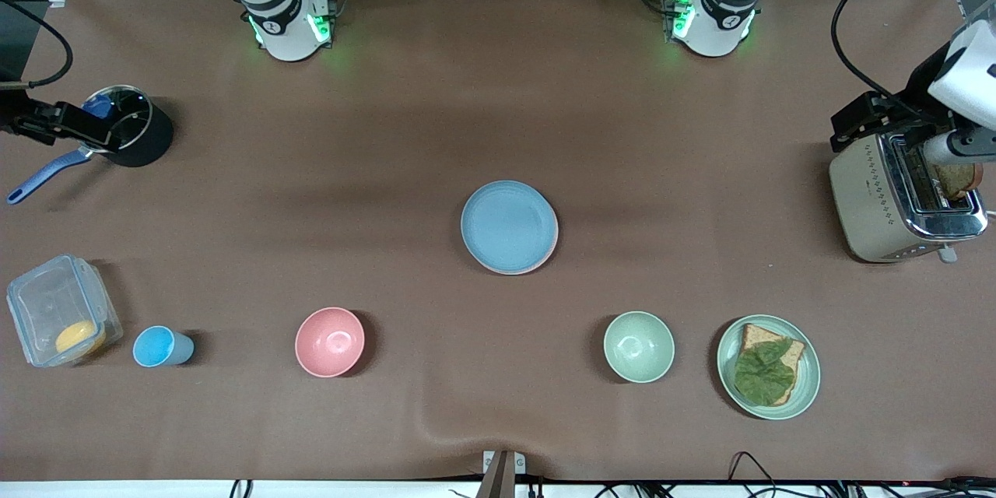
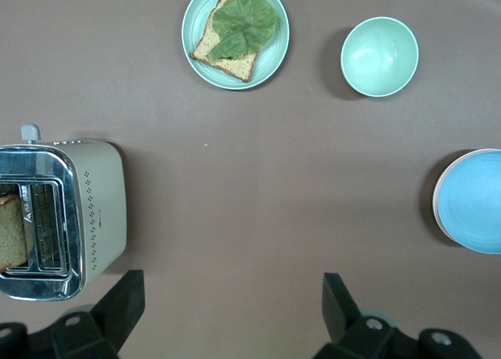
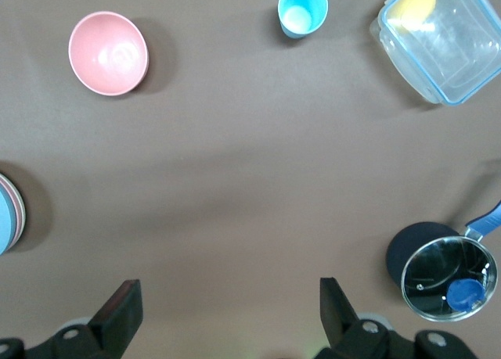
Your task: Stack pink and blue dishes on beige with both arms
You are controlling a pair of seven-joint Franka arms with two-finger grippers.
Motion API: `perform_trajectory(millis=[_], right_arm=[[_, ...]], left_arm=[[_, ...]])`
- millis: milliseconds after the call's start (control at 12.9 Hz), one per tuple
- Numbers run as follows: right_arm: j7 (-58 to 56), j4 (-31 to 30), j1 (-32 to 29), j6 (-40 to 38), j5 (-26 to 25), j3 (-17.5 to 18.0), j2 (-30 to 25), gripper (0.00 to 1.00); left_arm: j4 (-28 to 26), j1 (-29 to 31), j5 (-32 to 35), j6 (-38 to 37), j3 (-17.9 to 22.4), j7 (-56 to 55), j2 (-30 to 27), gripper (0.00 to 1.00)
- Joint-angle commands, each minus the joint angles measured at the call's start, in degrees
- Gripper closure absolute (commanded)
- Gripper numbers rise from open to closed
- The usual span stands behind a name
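Brown matting covers the desk (image 1: 436,124) from edge to edge, with a crease near the lower middle of the front view. At frame center sits the stack: the blue plate (image 1: 507,226) on top, a thin rim of the pink plate (image 1: 549,255) showing under its lower edge, and in the left wrist view a pale sliver of the beige plate (image 2: 435,206) at the stack's rim; how the lower plates are ordered is hard to make out, and both wrist views cut the stack off at the frame edge. No readable brand shows anywhere; the toaster (image 1: 895,198) at the right edge carries faint lettering by its slots in the left wrist view, too small to read, with a slice of bread in one slot. The left gripper (image 2: 227,308) hangs over the desk near the toaster with fingers spread and nothing between them; only its finger tips enter the bottom of its view. The right gripper (image 3: 228,312) is likewise released and empty, over the desk near the black pot (image 1: 134,128) with a glass lid at upper left. Along the lower band lie a clear container (image 1: 58,311), blue cup (image 1: 159,347), pink bowl (image 1: 330,341), green bowl (image 1: 639,347) and a green plate (image 1: 809,373) with lettuce-topped toast.
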Motion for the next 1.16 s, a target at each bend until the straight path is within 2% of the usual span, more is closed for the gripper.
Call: perform_trajectory(millis=[0,1083], right_arm=[[1.41,1.37,0.02,0.14,-1.37,0.70,0.71,0.00],[1.50,1.37,0.20,0.85,-1.28,0.61,0.80,0.00]], left_arm=[[0.12,0.01,-1.37,-1.25,-0.14,-0.04,-0.85,0.00],[0.12,0.18,-0.49,-2.31,-0.58,-0.58,-1.03,0.00]])
